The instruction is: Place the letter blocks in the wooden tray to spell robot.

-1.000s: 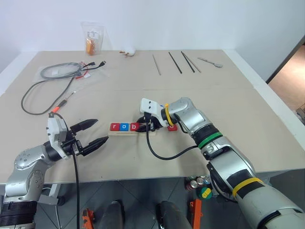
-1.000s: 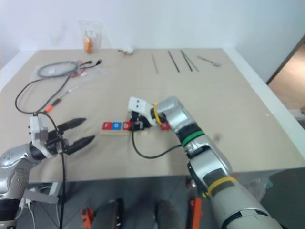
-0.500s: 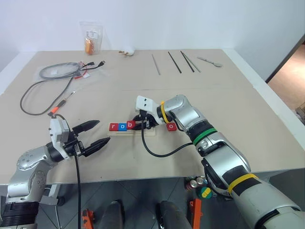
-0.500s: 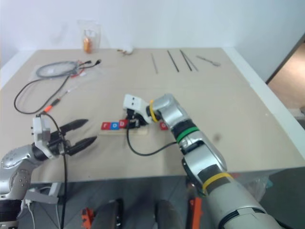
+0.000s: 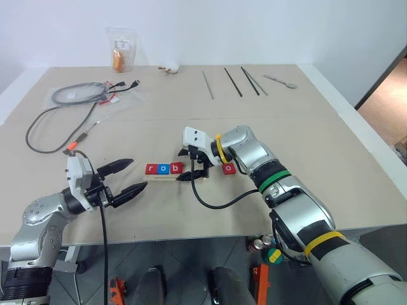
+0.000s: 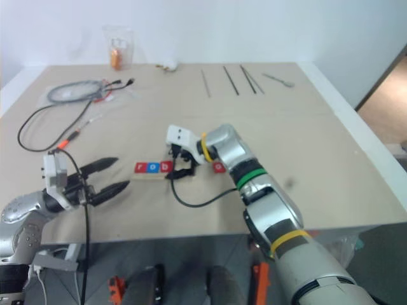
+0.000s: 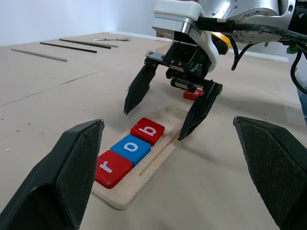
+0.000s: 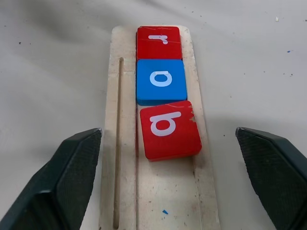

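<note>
Right hand (image 5: 192,164) open above wooden tray (image 5: 166,176)

We see a beige table (image 5: 305,133) with the wooden tray (image 5: 166,176) near its front edge. Just right of the tray lies a red o block (image 5: 229,169). Far behind the tray sit metal rods (image 5: 232,82), a spoon (image 5: 280,81) and a snack pouch (image 5: 122,51); cables (image 5: 70,101) lie back-left.

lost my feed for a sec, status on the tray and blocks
Both grippers open, holding nothing; right gripper over the wooden tray. r, o, b in tray, b slightly askew. Red o block on table beside it. Nothing blocking the free slots.
</note>
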You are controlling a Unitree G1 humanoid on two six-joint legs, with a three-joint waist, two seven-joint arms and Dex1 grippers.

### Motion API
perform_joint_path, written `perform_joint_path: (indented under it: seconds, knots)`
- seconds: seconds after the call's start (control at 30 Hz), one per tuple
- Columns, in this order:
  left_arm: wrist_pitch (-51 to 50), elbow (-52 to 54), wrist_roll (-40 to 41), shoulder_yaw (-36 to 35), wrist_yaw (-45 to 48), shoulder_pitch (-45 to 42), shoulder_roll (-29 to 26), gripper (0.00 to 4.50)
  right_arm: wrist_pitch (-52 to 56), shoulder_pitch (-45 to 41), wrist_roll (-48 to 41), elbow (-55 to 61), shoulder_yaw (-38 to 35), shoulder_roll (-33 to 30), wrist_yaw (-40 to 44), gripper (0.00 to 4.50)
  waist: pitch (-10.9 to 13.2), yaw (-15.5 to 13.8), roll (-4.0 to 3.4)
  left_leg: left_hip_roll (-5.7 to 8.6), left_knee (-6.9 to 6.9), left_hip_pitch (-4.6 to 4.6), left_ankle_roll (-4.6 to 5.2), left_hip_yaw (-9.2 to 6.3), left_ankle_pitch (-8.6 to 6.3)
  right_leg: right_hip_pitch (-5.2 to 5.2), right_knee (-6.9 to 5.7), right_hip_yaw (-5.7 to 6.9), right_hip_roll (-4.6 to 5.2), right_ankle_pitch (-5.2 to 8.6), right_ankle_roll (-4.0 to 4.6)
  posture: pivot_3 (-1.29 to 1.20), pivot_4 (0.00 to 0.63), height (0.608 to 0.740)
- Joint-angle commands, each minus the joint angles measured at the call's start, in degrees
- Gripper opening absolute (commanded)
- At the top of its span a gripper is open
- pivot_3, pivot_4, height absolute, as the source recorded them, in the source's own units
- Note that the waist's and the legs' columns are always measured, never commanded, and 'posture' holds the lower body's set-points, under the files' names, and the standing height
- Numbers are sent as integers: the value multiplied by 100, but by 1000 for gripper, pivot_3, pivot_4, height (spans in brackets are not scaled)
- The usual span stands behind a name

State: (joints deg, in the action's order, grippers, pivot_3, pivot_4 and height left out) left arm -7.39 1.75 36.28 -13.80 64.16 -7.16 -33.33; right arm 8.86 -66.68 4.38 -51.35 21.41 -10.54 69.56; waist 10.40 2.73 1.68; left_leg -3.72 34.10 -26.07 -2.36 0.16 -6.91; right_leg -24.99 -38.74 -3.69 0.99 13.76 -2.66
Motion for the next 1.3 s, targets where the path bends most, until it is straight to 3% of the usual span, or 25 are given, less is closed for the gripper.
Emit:
perform_joint_path:
  seconds: [0.03,0.2,0.37,0.47,0.67,0.7,0.8,1.3]
  knots:
    - [64,94,-4,-30,26,-56,-11,4500,-9,-517,-180,-188,-418,-110,-35,4431,1,0,-1,0,0,0,0,0,0,-1,0,-1,0,0,1,0,150,740]
    - [57,118,-67,156,100,-114,48,4500,-78,-869,-262,-476,-728,-416,61,4431,1,-4,0,0,0,-2,0,0,0,-1,1,0,1,0,1,0,150,740]
    - [45,156,-108,354,133,-262,124,4500,-9,-563,-313,-202,-951,-1006,149,4431,0,-17,1,2,0,-10,-1,-1,0,-1,1,-1,1,4,0,0,150,740]
    - [21,166,-93,364,153,-272,126,4500,42,-216,-393,180,-1003,-1157,223,3601,0,-5,0,3,0,-10,-1,-1,0,-1,2,-4,1,4,-2,0,150,740]
    - [-3,53,-95,304,225,-319,24,4500,355,175,-509,777,-971,-911,39,1473,2,54,-2,-5,-4,-8,0,-7,0,-19,-26,-19,-27,-7,-29,0,150,740]
    - [-13,51,-85,276,219,-328,7,4500,390,204,-522,841,-942,-851,46,1473,1,54,-2,-7,-4,-7,0,-9,0,-18,-27,-19,-31,-7,-28,0,150,740]
    - [-29,46,-67,211,187,-337,-26,4500,454,273,-460,950,-814,-666,-20,441,1,50,-2,-15,-3,-4,0,-14,0,-16,-27,-22,-44,-6,-15,0,150,740]
    - [-81,342,-40,107,55,-61,-24,4500,-552,0,179,-210,-473,83,-913,441,1,24,-2,-15,1,-7,-8,-12,5,-15,-26,-27,-44,0,1,0,150,740]
